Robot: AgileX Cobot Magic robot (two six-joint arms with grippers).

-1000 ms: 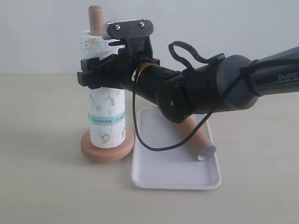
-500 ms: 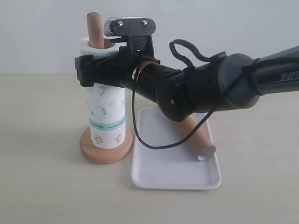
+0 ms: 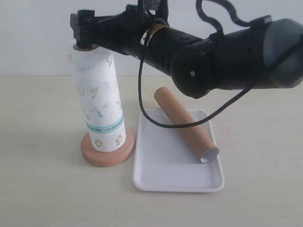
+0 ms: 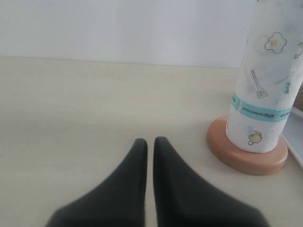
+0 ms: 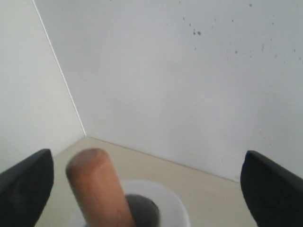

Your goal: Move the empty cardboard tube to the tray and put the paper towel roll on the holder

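Note:
The paper towel roll point(image 3: 97, 99) stands on the holder, resting on the round base point(image 3: 106, 153) and leaning a little to the left at its top. My right gripper point(image 3: 83, 33) hovers just above the roll's top, open, with nothing between its fingers. In the right wrist view the holder's dowel point(image 5: 97, 187) pokes up through the roll's core point(image 5: 175, 208) between the wide-apart fingers point(image 5: 28, 184). The empty cardboard tube point(image 3: 184, 124) lies diagonally in the white tray point(image 3: 161, 175). My left gripper point(image 4: 149, 142) is shut and empty, well above the table, left of the roll point(image 4: 267, 90) and base point(image 4: 246, 158).
The right arm's bulky body point(image 3: 222, 56) and its cable point(image 3: 142, 85) hang over the tray and tube. A white wall rises behind the beige table point(image 3: 42, 189). The tray's edge point(image 4: 298, 142) shows just beyond the holder base in the left wrist view.
The right gripper has risen from around the roll's upper part to above its top and let go. The roll now covers the dowel and leans left.

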